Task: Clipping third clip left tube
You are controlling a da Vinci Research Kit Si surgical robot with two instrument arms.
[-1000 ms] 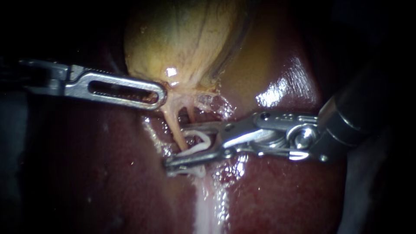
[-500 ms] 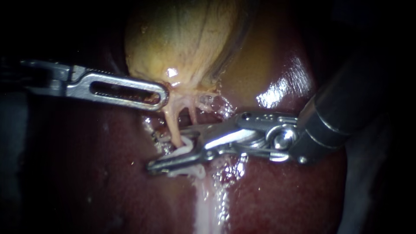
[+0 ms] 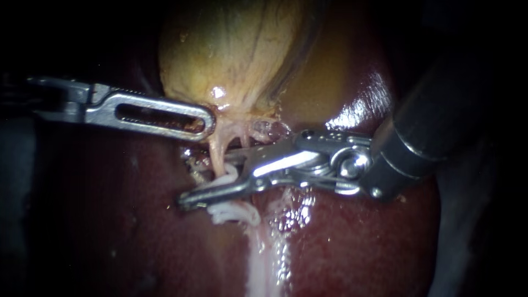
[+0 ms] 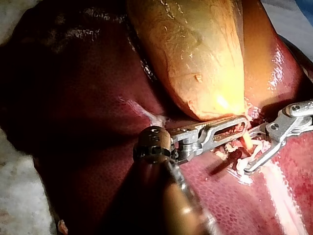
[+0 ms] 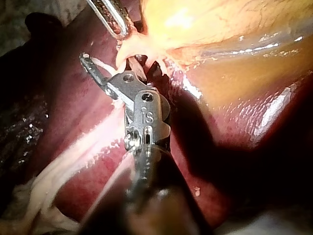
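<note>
Right instr. [image 3: 206, 181] comes in from 3 o'clock. Its jaws stand part-way apart and hold a white clip [image 3: 226, 177] btw. them, each jaw touching it as far as the endoscope view shows. The jaw tips point to approx. 8 o'clock.

The clip is small and white, bent like a narrow V. Its long axis lies along the jaws, approx. 2 to 8 o'clock. It sits a bit left of the view's centre, where the left tube [image 3: 217, 151] goes down into it.

This tube is pale yellowish. It runs from 12 to 6 o'clock and so crosses the clip's axis.

The right tube [image 3: 242, 144] is thinner and lies just beside it, on the 3 o'clock side.

More white clips [image 3: 234, 213] lie just under the lower jaw; their number I cannot tell.

Left instr. [image 3: 204, 122] comes from 9 o'clock, w/ its slotted tip at the neck of the gallbladder [image 3: 231, 55]. Whether it grips there, I cannot tell.

The wet dark-red liver [image 3: 352, 242] lies all around.
</note>
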